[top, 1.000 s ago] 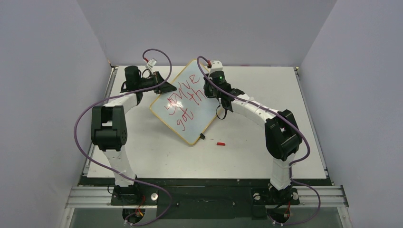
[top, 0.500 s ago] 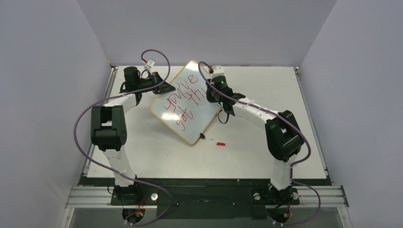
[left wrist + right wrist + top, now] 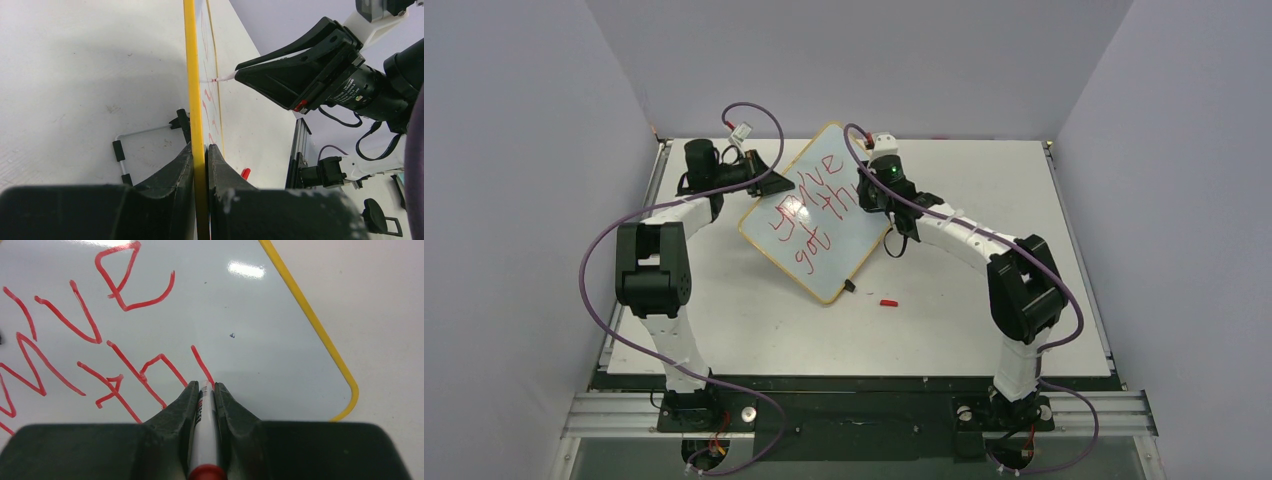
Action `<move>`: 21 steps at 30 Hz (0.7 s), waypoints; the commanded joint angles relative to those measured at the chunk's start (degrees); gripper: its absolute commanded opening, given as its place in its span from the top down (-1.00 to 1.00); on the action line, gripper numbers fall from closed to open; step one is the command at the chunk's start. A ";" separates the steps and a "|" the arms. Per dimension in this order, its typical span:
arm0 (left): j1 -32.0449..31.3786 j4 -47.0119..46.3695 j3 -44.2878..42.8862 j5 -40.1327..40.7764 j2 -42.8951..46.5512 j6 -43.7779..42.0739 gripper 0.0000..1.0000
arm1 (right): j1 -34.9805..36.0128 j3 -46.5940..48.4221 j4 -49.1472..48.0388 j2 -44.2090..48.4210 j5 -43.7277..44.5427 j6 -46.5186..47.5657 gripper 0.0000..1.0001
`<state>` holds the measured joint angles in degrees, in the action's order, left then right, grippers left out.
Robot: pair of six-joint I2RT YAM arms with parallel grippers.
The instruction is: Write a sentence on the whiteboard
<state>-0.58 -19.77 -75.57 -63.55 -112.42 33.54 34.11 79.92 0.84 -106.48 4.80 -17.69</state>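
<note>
The whiteboard (image 3: 849,250), white with a yellow frame, stands tilted at the middle back of the table. On it is the sentence (image 3: 809,208) in red, two lines ending in "th" and a fresh stroke. My left gripper (image 3: 776,184) is shut on the board's upper left edge; the left wrist view shows its jaws clamped on the yellow frame (image 3: 190,60). My right gripper (image 3: 206,386) is shut on a white marker (image 3: 204,432) with a red end. The marker's tip touches the board (image 3: 260,330) at the foot of the last red stroke (image 3: 201,365).
A small red marker cap (image 3: 888,302) lies on the table to the right of the board's lower corner. A black clip (image 3: 850,287) sits on the board's lower edge. A wire stand (image 3: 120,150) shows behind the board. Grey walls close in the table's sides and back.
My right gripper with the marker has shifted slightly along the second line, and a short new stroke follows "th". The left gripper and the board have stayed put.
</note>
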 commanded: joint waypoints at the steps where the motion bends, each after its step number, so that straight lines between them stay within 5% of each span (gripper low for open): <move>1: 0.23 -9.70 -1.00 -0.08 0.99 -3.95 1.00 | -0.13 4.89 -1.45 1.82 -1.14 -1.54 1.00; 21: 0.24 -12.74 -0.72 -0.74 0.71 -1.67 1.00 | -0.16 14.09 -1.54 -4.85 -4.33 -4.27 1.00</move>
<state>-0.64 -22.15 -75.44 -64.53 -112.44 34.50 34.11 91.61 0.56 -110.08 1.56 -20.84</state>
